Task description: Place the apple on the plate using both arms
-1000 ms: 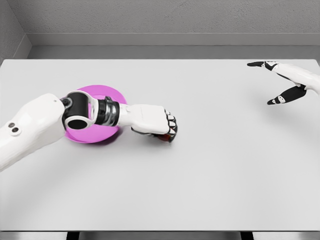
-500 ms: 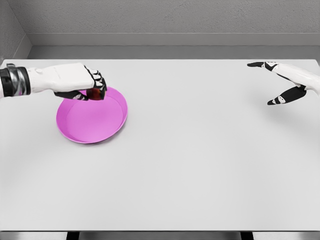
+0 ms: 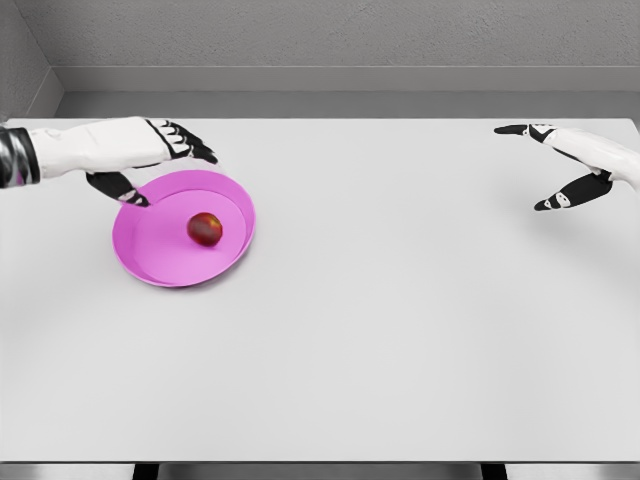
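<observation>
Apple [image 3: 205, 229] now out of the left hand [image 3: 135, 158] — half a second ago pinched in curled fingers above the plate's far-left rim, at this moment lying alone on the pink plate [image 3: 150, 258], slightly right of its centre. Left hand since opened: fingers spread flat and pointing right over the plate's far edge, thumb hanging down over the left rim, holding nothing. Hand otherwise close to where it was half a second ago, only a little higher and farther left. Right hand [image 3: 572, 165] unchanged across all three moments, held over the table's far right corner, fingers and thumb spread wide apart, empty, well apart from the plate.

Table [image 3: 400, 330] plain white, matte, filling most of the view; near edge at the bottom with dark legs just showing beneath. Behind it a grey floor strip, a pale baseboard and a rough grey wall, with a second wall meeting it at the upper left corner.

Count: one apple, red with a darker side; one plate, round with a shallow raised rim; two white hands with black finger segments; one table.
</observation>
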You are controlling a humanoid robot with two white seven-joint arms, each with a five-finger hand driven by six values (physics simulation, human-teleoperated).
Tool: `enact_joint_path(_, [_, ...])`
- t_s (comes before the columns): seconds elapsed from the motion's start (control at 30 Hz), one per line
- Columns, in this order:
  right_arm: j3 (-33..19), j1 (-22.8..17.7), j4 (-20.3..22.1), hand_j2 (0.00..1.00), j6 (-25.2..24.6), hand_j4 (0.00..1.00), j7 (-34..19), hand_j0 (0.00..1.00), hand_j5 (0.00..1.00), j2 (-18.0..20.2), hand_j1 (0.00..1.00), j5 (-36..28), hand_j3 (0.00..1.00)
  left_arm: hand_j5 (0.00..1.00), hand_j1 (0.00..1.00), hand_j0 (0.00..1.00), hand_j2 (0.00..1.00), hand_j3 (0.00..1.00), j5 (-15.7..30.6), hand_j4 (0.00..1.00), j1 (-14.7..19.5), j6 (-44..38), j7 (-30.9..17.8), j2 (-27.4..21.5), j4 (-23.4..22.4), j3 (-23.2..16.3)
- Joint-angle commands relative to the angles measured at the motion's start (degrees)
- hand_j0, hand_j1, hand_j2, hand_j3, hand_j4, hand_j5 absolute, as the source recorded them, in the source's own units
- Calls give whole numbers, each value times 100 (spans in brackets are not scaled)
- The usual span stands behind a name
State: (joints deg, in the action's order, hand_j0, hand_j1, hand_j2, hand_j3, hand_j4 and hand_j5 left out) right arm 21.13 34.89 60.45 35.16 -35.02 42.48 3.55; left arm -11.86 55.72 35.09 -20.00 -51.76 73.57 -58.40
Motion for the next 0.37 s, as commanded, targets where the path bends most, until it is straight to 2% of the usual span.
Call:
enact_joint_path(0.0, [-3, 0, 2, 100, -16, 100, 2, 100, 100, 6, 100, -38, 100, 100, 100, 100, 100, 100, 360, 100, 9, -9, 5, 17, -843, 30])
enact_joint_path(0.07, [5, 0, 2, 100, -16, 100, 2, 100, 100, 6, 100, -38, 100, 100, 100, 100, 100, 100, 492, 100, 9, -9, 5, 43, -1643, 30])
enact_joint_path(0.1, [-3, 0, 2, 100, -16, 100, 2, 100, 100, 6, 100, -38, 100, 100, 100, 100, 100, 100, 509, 100, 18, -9, 5, 43, -1819, 39])
enact_joint_path(0.17, [-3, 0, 2, 100, -16, 100, 2, 100, 100, 6, 100, -38, 100, 100, 100, 100, 100, 100, 518, 100, 26, -9, 5, 26, -2012, 74])
enact_joint_path(0.33, [5, 0, 11, 100, -16, 100, 2, 100, 100, 6, 100, -30, 100, 100, 100, 100, 100, 100, 518, 100, 18, -9, 5, 52, -2022, 83])
